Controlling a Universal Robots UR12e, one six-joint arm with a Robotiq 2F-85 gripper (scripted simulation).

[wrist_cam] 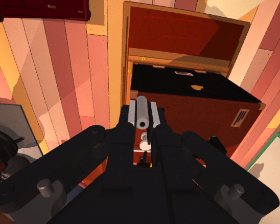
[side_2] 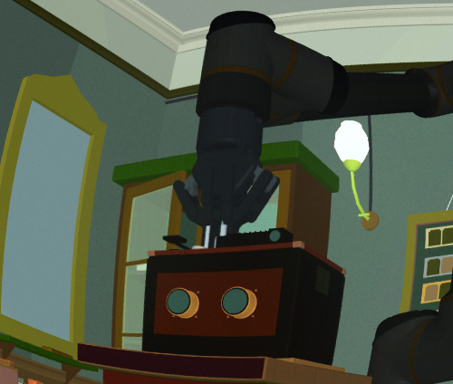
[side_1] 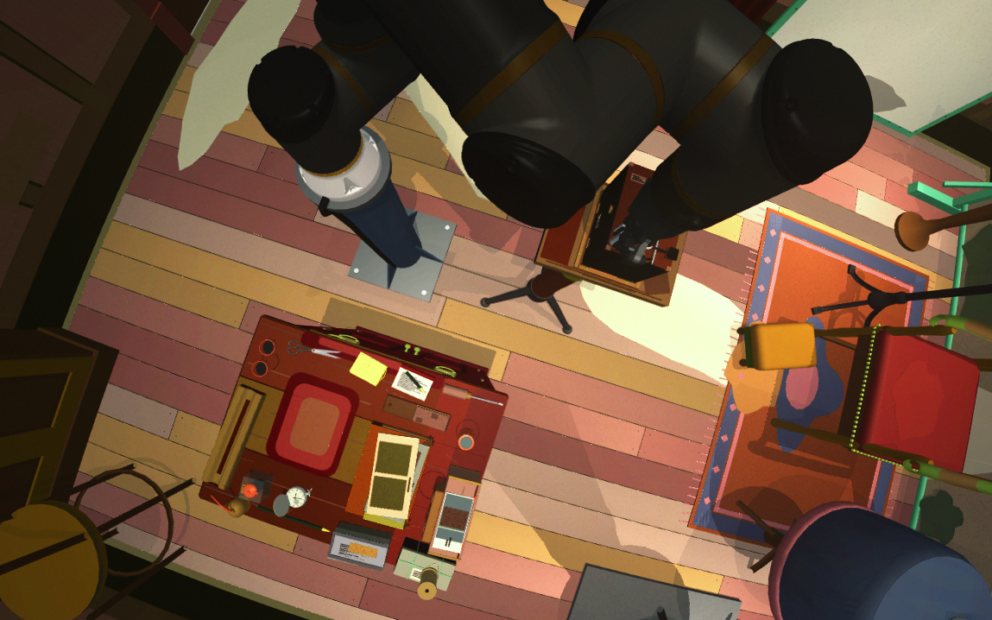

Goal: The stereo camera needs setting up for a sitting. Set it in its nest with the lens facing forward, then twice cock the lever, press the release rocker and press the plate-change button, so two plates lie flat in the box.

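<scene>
The stereo camera [side_2: 242,303] sits on its tripod-top nest board [side_2: 214,364] in the middle of the room. It is a dark box with a red-brown front panel and two brass-ringed lenses [side_2: 210,302]. On its top lie a black ribbed bar [side_2: 253,236] and a thin black lever arm [side_2: 175,240] that sticks out to one side. A pale ribbed cylindrical handle [wrist_cam: 142,112] stands up from the camera's top. My gripper [side_2: 214,228] hangs straight down over the top. It is closed around that pale handle [side_2: 214,233]. From overhead the arm hides most of the camera [side_1: 615,239].
The tripod legs [side_1: 530,301] spread on the plank floor below the camera. A red work table [side_1: 353,432] with trays and small tools stands apart from it. A rug with a red chair [side_1: 911,401] lies on the other side. The robot's pedestal [side_1: 391,239] is close by.
</scene>
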